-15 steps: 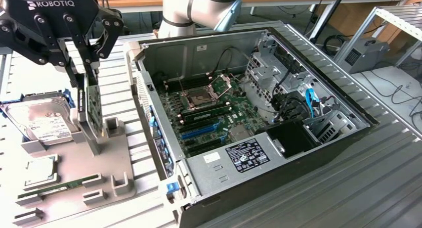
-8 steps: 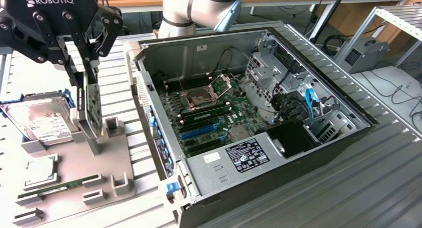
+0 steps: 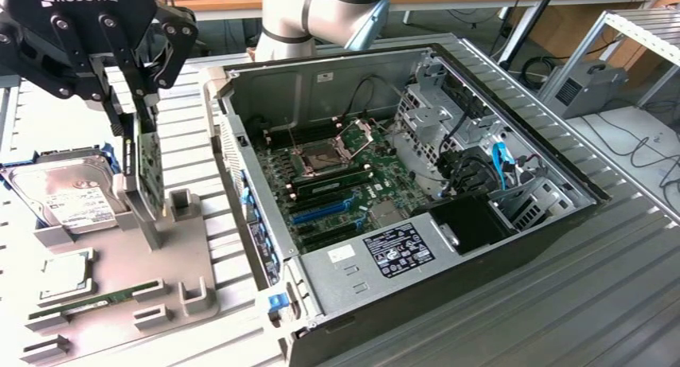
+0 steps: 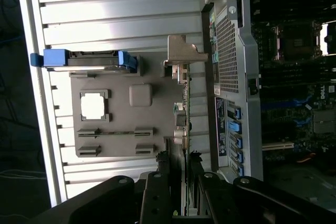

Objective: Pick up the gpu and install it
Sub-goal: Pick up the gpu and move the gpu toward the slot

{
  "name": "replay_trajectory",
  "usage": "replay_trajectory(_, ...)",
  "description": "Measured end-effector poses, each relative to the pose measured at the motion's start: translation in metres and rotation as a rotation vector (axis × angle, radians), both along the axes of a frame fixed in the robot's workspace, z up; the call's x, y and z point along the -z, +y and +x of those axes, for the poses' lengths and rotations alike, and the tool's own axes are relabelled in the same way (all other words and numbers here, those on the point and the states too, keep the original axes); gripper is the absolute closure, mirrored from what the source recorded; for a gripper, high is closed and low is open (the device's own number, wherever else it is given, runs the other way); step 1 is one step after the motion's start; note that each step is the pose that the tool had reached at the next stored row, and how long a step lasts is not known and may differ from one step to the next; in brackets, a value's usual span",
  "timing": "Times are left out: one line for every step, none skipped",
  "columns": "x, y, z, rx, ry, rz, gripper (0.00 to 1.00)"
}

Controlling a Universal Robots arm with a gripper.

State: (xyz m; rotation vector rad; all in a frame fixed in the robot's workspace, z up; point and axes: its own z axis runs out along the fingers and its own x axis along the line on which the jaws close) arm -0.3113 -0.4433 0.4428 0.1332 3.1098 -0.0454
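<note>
The gpu [image 3: 151, 176] is a thin dark card with a green edge, standing upright on edge at the grey holder plate [image 3: 123, 259], just to the exterior view's left of the open computer case [image 3: 255, 88]. My black gripper [image 3: 136, 136] comes down from above, one finger on each side of the card's upper part, now opening. In the wrist view the gpu [image 4: 182, 114] appears edge-on, running from between my gripper [image 4: 181, 177] fingers out to its silvery bracket [image 4: 181, 51]. The card's lower edge sits by the holder's slotted posts; I cannot tell whether it is lifted clear.
On the holder plate lie a silver hard drive [image 3: 66, 193], a square processor [image 3: 66, 275] and a slim green memory stick [image 3: 95, 298]. The case lies open with its motherboard [image 3: 340, 176], blue slots [image 3: 318, 212] and power supply [image 3: 399, 247] exposed. Slatted metal table surrounds everything.
</note>
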Motion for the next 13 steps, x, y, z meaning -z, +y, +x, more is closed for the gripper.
replay_trajectory(-0.0005, 0.0, 0.0, 0.0, 0.0, 0.0, 0.74)
replay_trajectory(-0.0009, 0.0, 0.0, 0.0, 0.0, 0.0, 0.74)
replay_trajectory(-0.0012, 0.0, 0.0, 0.0, 0.0, 0.0, 0.74)
replay_trajectory(-0.0015, 0.0, 0.0, 0.0, -0.0001, 0.0001, 0.74)
replay_trajectory(-0.0017, 0.0, 0.0, 0.0, -0.0001, 0.0001, 0.74)
replay_trajectory(-0.002, 0.0, 0.0, 0.0, 0.0, 0.0, 0.74)
replay_trajectory(-0.0022, 0.0, 0.0, 0.0, 0.0, 0.0, 0.74)
replay_trajectory(-0.0023, 0.0, 0.0, 0.0, -0.0001, 0.0, 0.74)
replay_trajectory(-0.0025, 0.0, 0.0, 0.0, -0.0001, 0.0, 0.74)
replay_trajectory(-0.0027, 0.0, 0.0, 0.0, 0.0, 0.0, 0.74)
replay_trajectory(-0.003, 0.0, 0.0, 0.0, 0.0, -0.0001, 0.74)
replay_trajectory(-0.0031, 0.0, 0.0, 0.0, 0.0, 0.0, 0.74)
replay_trajectory(-0.0034, 0.0, 0.0, 0.0, 0.0, 0.0, 0.74)
